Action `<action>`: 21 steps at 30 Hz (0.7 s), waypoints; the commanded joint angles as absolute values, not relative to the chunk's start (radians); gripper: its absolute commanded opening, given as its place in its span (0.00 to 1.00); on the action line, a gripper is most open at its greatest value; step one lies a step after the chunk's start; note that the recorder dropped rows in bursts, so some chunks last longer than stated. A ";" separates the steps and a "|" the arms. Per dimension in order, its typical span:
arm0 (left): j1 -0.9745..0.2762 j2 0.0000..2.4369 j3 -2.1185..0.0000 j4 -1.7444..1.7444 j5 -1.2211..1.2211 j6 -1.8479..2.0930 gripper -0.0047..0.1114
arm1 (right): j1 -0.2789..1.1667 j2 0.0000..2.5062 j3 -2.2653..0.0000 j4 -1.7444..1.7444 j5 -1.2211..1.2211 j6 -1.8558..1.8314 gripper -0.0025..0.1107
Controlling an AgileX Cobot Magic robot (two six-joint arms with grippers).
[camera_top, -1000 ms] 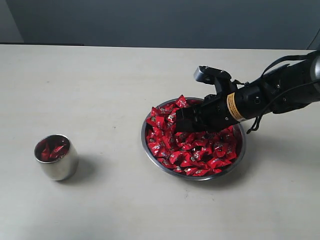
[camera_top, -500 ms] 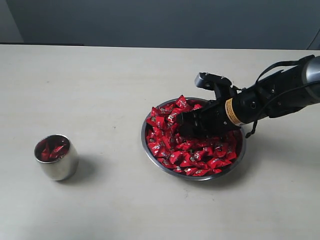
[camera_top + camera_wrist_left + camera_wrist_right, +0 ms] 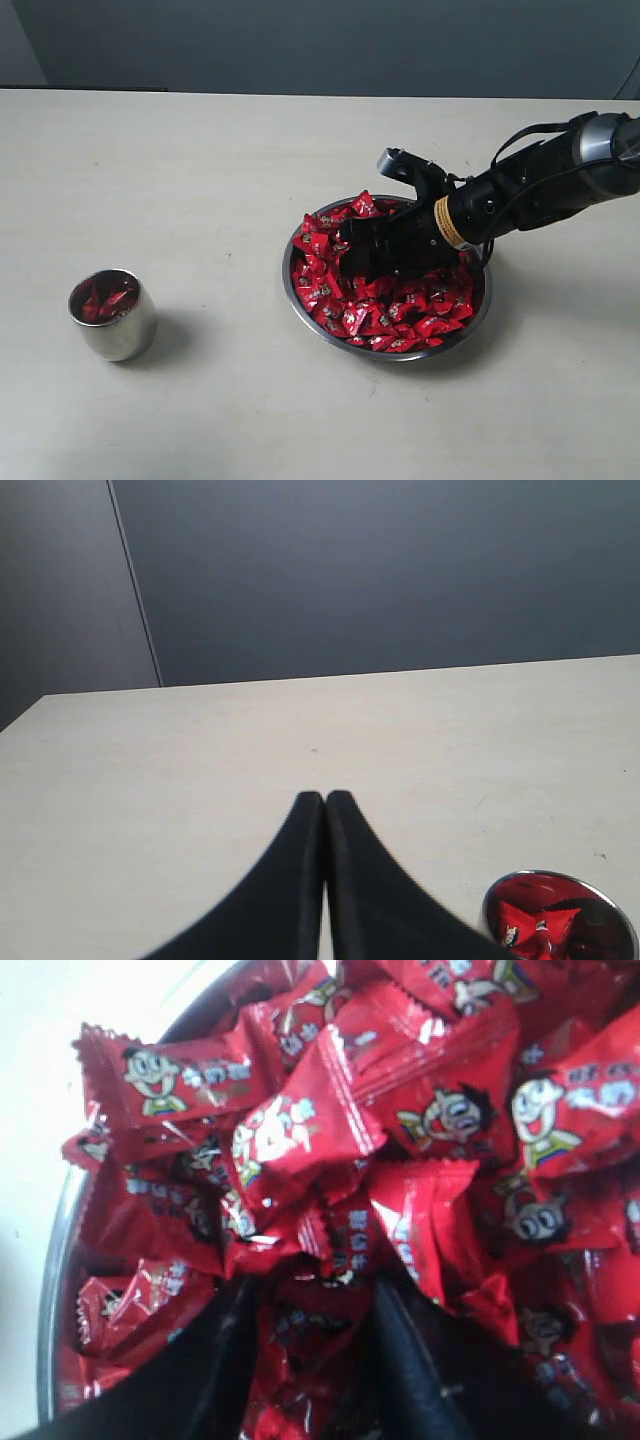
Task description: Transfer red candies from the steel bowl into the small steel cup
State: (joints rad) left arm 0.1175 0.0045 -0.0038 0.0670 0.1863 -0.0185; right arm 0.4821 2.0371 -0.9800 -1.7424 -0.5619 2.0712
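The steel bowl [image 3: 400, 357] right of centre is heaped with red candies [image 3: 390, 305]. My right gripper [image 3: 352, 250] is pushed down into the heap on the bowl's left half. In the right wrist view its black fingers [image 3: 225, 1350] stand apart, the gripper [image 3: 315, 1290] open, with red candies [image 3: 300, 1130] lying between and ahead of them inside the bowl's rim [image 3: 55, 1260]. The small steel cup [image 3: 112, 315] stands far left with a few red candies [image 3: 103, 297] inside. My left gripper [image 3: 325, 798] is shut and empty above bare table, the cup [image 3: 560, 915] beside it.
The pale table [image 3: 200, 180] stretches between cup and bowl, and a dark wall [image 3: 320, 40] runs behind its far edge. The right arm [image 3: 540, 195] reaches in from the right over the bowl's far rim.
The right gripper has sunk lower and shifted left into the candy heap, its jaws staying apart. The cup and bowl have not moved.
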 commanded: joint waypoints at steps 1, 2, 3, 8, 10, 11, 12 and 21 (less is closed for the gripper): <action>0.118 0.000 0.000 0.068 0.183 -0.020 0.04 | 0.480 2.040 -0.983 -1.744 -0.576 2.072 0.36; 0.118 0.000 0.000 0.068 0.183 -0.020 0.04 | 0.480 2.040 -0.983 -1.744 -0.581 2.072 0.36; 0.118 0.000 0.000 0.068 0.183 -0.020 0.04 | 0.480 2.040 -0.983 -1.744 -0.587 2.072 0.36; 0.118 0.000 0.000 0.068 0.179 -0.020 0.04 | 0.480 2.040 -0.981 -1.744 -0.610 2.064 0.36; 0.118 0.000 0.000 0.068 0.181 -0.020 0.04 | 0.480 2.040 -0.962 -1.744 -0.604 2.043 0.36; 0.118 0.000 0.000 0.068 0.181 -0.020 0.04 | 0.480 2.040 -0.955 -1.744 -0.599 2.036 0.35; 0.118 0.000 0.000 0.068 0.181 -0.020 0.04 | 0.480 2.040 -0.945 -1.744 -0.588 2.034 0.35; 0.118 0.000 0.000 0.068 0.181 -0.020 0.04 | 0.480 2.040 -0.933 -1.744 -0.577 2.030 0.32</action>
State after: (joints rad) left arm 0.1175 0.0045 -0.0038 0.0670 0.1863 -0.0185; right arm 0.4821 2.0354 -0.9463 -1.7221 -0.6012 2.0381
